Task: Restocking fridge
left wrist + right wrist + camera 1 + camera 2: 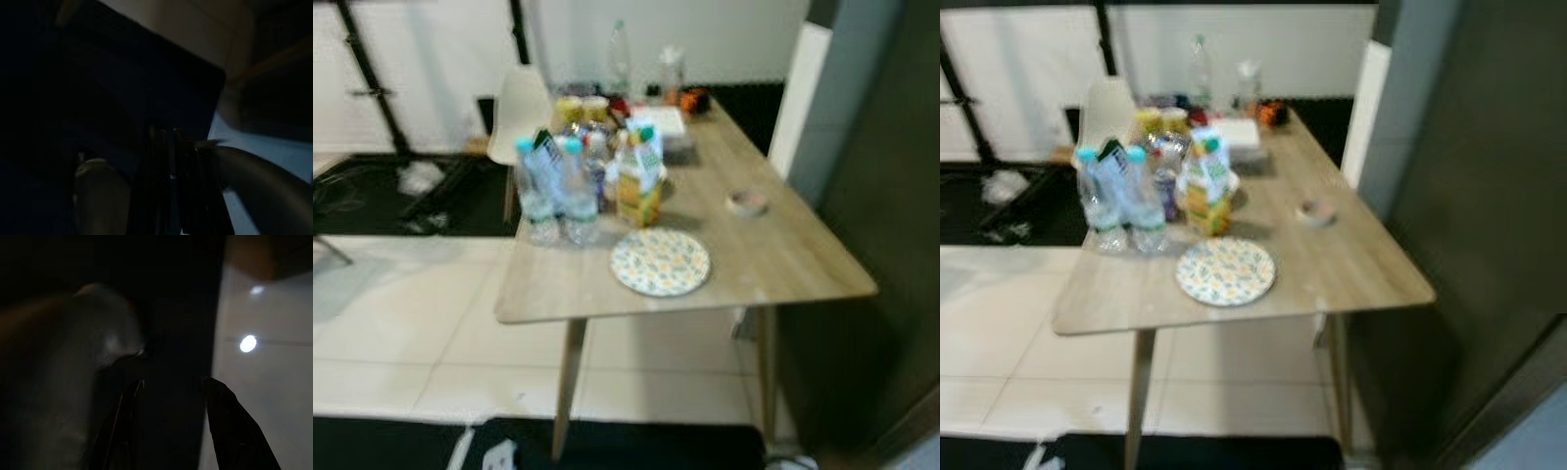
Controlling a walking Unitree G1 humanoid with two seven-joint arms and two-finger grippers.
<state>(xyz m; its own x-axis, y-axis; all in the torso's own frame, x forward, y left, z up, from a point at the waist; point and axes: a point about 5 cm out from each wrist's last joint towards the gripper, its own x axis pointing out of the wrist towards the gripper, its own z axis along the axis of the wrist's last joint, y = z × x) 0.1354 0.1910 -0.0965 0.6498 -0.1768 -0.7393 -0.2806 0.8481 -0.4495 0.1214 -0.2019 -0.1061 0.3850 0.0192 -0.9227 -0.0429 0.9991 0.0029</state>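
Left eye view, slightly blurred: a light wooden desk (783, 264) on slim legs stands on a pale tiled floor (401, 323). Near its front edge lies a round patterned plate (661, 261). Just behind the plate stands a yellow juice carton (638, 179) with a green cap. To the carton's left, two clear water bottles (556, 191) with blue caps stand side by side. Behind them is a cluster of jars and smaller containers, too blurred to identify. A tall clear bottle (619, 59) stands at the far end of the desk. A small round roll (746, 202) lies alone toward the right edge. A white chair (521, 113) sits at the far left corner. A dark tall surface (886, 196) rises on the right.

Right eye view: the same scene, with the dark surface taking up more of the right side.

Left wrist view: very dark. The left gripper (171, 196) hangs in shade, its two black fingers close together, with only a narrow gap and nothing between them.

Right wrist view: also dark. The right gripper (171, 431) hangs idle, its fingers spread wide apart and holding nothing, beside a pale surface with a bright reflected spot.
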